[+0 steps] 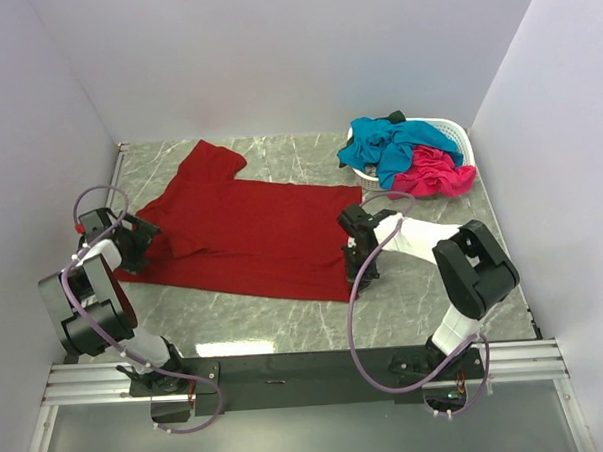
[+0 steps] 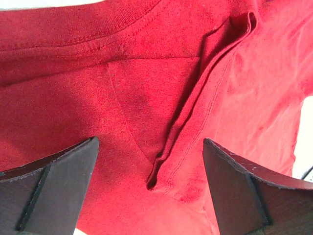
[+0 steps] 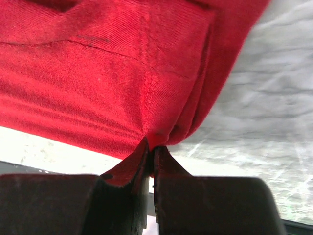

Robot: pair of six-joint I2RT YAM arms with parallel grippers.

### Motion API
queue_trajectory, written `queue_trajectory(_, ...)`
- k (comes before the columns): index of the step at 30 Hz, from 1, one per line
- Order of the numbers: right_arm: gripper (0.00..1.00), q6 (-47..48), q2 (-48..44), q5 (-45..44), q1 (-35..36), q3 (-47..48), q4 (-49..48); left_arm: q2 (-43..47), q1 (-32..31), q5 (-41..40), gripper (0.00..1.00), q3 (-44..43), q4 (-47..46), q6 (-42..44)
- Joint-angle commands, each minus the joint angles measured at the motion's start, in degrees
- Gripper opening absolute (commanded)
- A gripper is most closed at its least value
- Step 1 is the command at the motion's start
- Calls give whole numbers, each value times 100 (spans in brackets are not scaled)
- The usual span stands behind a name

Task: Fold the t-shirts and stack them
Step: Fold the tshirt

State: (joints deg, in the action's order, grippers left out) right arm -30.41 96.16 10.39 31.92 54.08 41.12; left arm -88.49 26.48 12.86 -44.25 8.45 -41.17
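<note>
Dark red soft-cloth t-shirt (image 1: 247,233) lies spread on the grey marbled tabletop (image 1: 415,301), mostly flat, with one raised crease near what looks like the collar. Light and limp, I judge: it will sag and slide, so pinch hems or corners. Right gripper (image 3: 150,147) is clenched on the hem edge; left gripper (image 2: 149,144) hangs released, jaws wide, over the crease.

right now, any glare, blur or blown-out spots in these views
top view: sharp, a pale glare patch on the table near the bases. left wrist: red shirt crisp, white blowout at the right edge, fingers dark. right wrist: table blown white lower left, soft and streaky at right.
</note>
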Motion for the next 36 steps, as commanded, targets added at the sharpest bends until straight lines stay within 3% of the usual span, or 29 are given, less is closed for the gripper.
queue_trajectory(1,0,132,341,-73,296,-65,352,-72,217,-671,97,233,465,461)
queue_trajectory(10,2,132,325,-63,631,120,546,112,209,-662,97,110,517,469)
queue_trajectory(12,16,150,255,-125,622,224,685,331,174,-706,97,-101,692,504)
queue_trajectory(13,30,158,185,-186,631,260,739,428,147,-732,97,-171,754,522)
queue_trajectory(17,46,185,26,-414,622,489,994,981,-46,-864,97,-453,1097,610)
queue_trajectory(25,50,247,-430,-793,298,1078,1381,1492,-1091,-1269,92,-93,1466,444)
queue_trajectory(30,50,211,-992,-224,-168,999,733,1685,-1662,-1514,90,-136,1695,232)
queue_trajectory(36,50,440,-1064,-187,-309,1429,397,1800,-1892,-1858,89,-32,1704,294)
